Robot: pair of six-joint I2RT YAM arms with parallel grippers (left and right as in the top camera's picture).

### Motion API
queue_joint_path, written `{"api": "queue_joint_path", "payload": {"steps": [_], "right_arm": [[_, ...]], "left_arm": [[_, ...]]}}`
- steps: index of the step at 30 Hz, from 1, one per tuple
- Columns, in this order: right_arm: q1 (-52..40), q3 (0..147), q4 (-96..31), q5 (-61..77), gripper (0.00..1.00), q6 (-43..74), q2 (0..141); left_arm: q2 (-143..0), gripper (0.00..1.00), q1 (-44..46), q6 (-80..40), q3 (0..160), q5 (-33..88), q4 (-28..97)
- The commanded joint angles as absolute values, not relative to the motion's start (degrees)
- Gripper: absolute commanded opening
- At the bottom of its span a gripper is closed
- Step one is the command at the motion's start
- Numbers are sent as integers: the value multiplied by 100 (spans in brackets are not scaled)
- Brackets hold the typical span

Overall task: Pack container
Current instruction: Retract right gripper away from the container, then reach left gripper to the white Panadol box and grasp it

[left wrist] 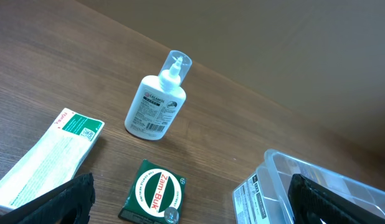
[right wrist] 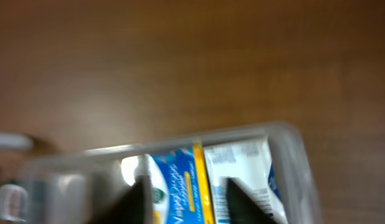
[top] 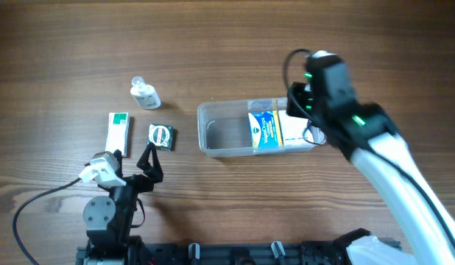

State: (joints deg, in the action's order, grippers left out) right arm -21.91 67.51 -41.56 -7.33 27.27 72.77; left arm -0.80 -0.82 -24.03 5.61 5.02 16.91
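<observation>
Over the right end of the container (top: 221, 137) hangs the right gripper (right wrist: 189, 194). Its jaws stand apart and, as far as the blurred wrist view lets me see, there is nothing between them. The container lies on the surface (top: 65, 59) a little right of the middle, with its long axis going from left to right. A blue box (top: 266, 131) and a white box (top: 291, 129) lie side by side in its right half; the left half is bare.

Three things are not yet packed, all to the left of the container: a small bottle (top: 145, 93), a green and white box (top: 118, 132) and a Zam-Buk pack (top: 161, 136). The left gripper (left wrist: 200, 198) is released too, its jaws wide apart, just on the near side of the Zam-Buk pack. I judge that the next pick belongs to the left arm, because it is much nearer to these things. From that gripper the container lies to the right and slightly forward, with its free half on the closer end, so the carry would be short and mostly sideways.
</observation>
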Motion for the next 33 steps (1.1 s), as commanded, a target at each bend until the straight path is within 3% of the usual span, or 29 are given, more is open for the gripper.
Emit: {"api": "queue_joint_path", "payload": {"steps": [1,7,13,17,23,28,33], "right_arm": [[-2163,6869,-4187,-1310,100,2698,6101],[-2163,6869,-4626,-1332,100,2698,4431],[-2163,6869,-5258,-1330,100,2703,4027],[-2163,6862,-5516,-1330,100,2705,4034],[-2163,6855,-5542,-1332,100,2705,4034],[-2163,6855,-5542,-1330,100,2707,4034],[-2163,6855,-5542,-1332,100,2705,4034]], "left_arm": [[-32,100,-113,-2287,519,445,1671],[-32,100,-113,-2292,519,454,1671],[-40,99,-113,-2292,602,438,1608],[-462,99,-115,-2440,1649,-550,2025],[-3116,100,-121,-2329,4372,-1717,3684],[-5404,100,-395,-2270,6366,-1391,4648],[-6565,100,-593,-2250,7032,-1146,4814]]}}
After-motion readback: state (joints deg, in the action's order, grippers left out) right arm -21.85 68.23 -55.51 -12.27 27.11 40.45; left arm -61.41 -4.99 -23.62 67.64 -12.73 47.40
